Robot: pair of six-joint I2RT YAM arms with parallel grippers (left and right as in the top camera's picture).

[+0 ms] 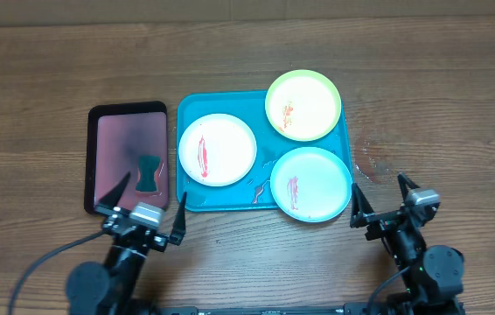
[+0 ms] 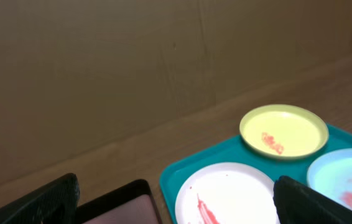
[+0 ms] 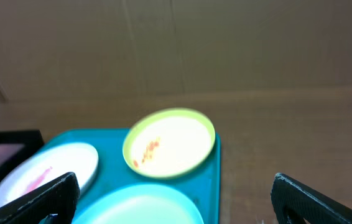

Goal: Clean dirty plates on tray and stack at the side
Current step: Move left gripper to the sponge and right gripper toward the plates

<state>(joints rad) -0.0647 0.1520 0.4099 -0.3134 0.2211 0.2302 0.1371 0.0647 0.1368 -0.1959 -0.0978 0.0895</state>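
Plates: I see white plate (image 1: pixel 217 149), green plate (image 1: pixel 303 105) and mint plate (image 1: pixel 311 183) on tray (image 1: pixel 197 105), ahead of both claws.
Left claw (image 1: pixel 156 186), right claw (image 1: pixel 377 182): spread, empty.
Nearby: black tray (image 1: pixel 121 144).

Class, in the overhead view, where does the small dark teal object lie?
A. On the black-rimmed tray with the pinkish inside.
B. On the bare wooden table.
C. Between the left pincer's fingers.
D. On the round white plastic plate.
A: the small dark teal object rests on the pinkish inside of the black-rimmed rectangular tray, left of the large turquoise plastic tray.
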